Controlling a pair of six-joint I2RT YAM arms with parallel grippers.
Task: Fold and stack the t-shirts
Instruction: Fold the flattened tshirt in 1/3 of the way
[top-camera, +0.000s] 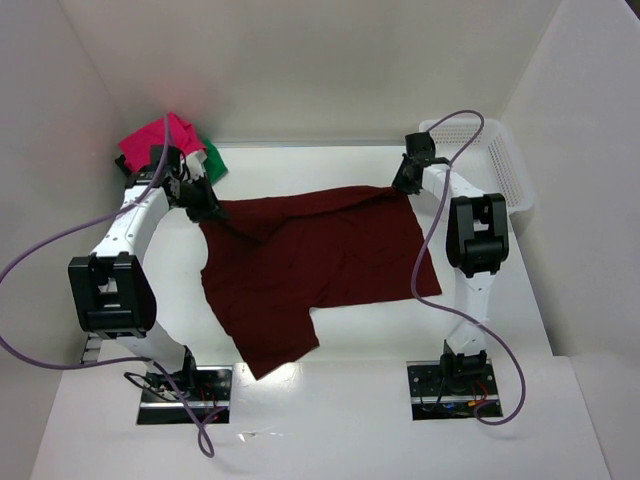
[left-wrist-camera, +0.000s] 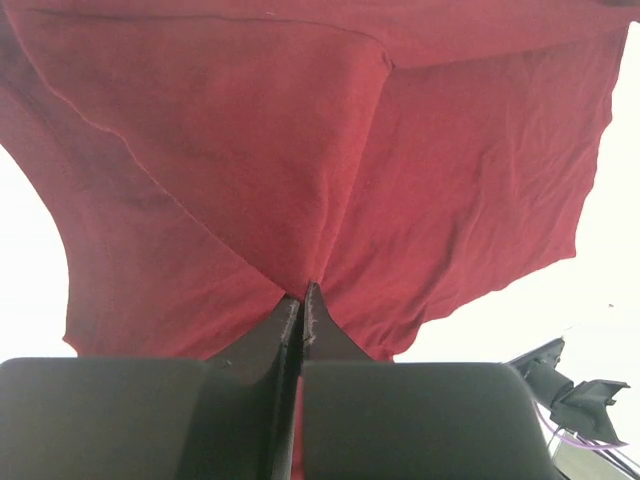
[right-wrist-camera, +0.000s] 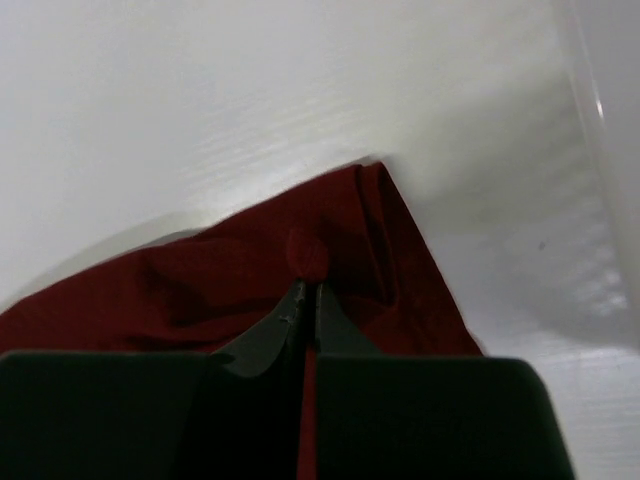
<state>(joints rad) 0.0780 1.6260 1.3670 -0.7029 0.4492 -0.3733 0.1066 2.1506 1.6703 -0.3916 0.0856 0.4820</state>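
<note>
Two pinch grips on maroon shirt, spread mid-table: left gripper clamped on its far-left edge, right gripper clamped on its far-right corner. Pink shirt and green shirt lie just behind left gripper; white basket beside right arm.

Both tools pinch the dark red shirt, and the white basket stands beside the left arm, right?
No: the top view shows the white basket beside the right arm. The left tool and right tool do pinch the dark red shirt.
</note>
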